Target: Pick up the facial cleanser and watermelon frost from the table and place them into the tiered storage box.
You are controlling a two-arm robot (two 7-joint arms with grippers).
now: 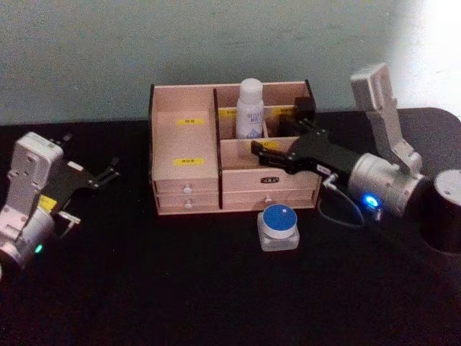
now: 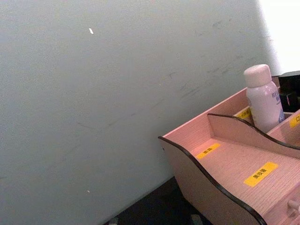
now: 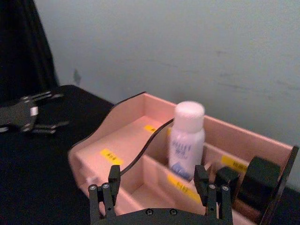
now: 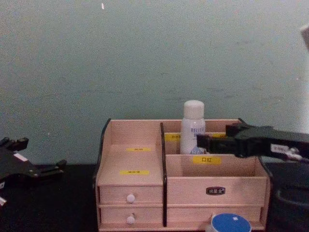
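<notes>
We see right gripper (image 1: 261, 154) spread, empty, above tiered storage box (image 1: 184, 184); facial cleanser (image 1: 250, 108) upright just behind it; blue-lidded jar (image 1: 278, 225) before drawers; left gripper (image 1: 108, 173) spread, parked well left.

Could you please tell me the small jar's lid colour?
Blue; the lid shows best in the head view.

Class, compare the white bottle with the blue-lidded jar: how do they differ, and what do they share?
The white bottle is tall; the blue-lidded jar is squat. The bottle stands in a rear compartment of the tiered storage box; the jar sits on the table before it. Both stand upright.
</notes>
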